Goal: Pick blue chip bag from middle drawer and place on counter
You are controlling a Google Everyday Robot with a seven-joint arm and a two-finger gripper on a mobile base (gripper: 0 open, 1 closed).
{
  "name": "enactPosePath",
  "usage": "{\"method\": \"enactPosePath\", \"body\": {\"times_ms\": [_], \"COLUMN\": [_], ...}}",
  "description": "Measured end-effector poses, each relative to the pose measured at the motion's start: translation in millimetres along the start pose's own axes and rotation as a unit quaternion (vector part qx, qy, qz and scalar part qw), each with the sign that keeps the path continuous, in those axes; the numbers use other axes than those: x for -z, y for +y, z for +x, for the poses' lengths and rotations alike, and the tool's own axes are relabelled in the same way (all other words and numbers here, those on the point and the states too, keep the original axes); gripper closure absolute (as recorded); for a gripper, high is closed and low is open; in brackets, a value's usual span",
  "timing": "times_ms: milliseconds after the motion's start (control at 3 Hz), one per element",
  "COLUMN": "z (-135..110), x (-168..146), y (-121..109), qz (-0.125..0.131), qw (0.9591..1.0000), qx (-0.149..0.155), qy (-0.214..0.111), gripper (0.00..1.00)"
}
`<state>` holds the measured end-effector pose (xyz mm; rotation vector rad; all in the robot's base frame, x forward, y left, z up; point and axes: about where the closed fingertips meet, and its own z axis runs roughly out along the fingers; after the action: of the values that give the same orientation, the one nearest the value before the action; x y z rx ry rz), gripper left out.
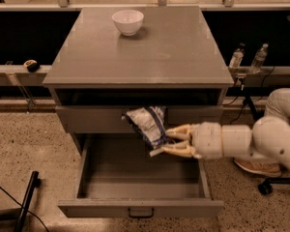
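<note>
The hand [170,141] grips the blue chip bag [144,122] by its lower right corner. The bag sticks out toward ten o'clock from it, above the open middle drawer [140,208] and below the counter [159,52].

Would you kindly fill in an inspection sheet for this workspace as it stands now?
Surface: counter, grey and flat, with a white bowl near its back edge.
Job's things: blue chip bag held above the open middle drawer, not yet on the counter.
Clutter: two bottles on the right ledge; small dark object on the left ledge.
Grippers: gripper over the drawer, shut on the bag's lower edge.
Cables: black cable on the floor, lower left.
Surroundings: speckled floor.
</note>
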<state>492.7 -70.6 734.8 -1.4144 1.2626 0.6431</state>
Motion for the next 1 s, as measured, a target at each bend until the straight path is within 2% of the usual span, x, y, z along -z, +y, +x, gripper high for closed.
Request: {"method": "enactPosePath", "body": {"times_ms": [333, 667, 1000], "z": [-34.6, -70.7, -95.6], "x": [12.2, 34.3, 51.0], "y": [-41.5, -85.4, -132.4], "qz": [-0.008, -0.007, 0.014], "qw": [0.9995, 0.9992, 0.9991], "qx": [0.018, 0.016, 0.01], "qy": [0.025, 0.037, 0.039], "gripper": [1.0, 1.0, 1.0]}}
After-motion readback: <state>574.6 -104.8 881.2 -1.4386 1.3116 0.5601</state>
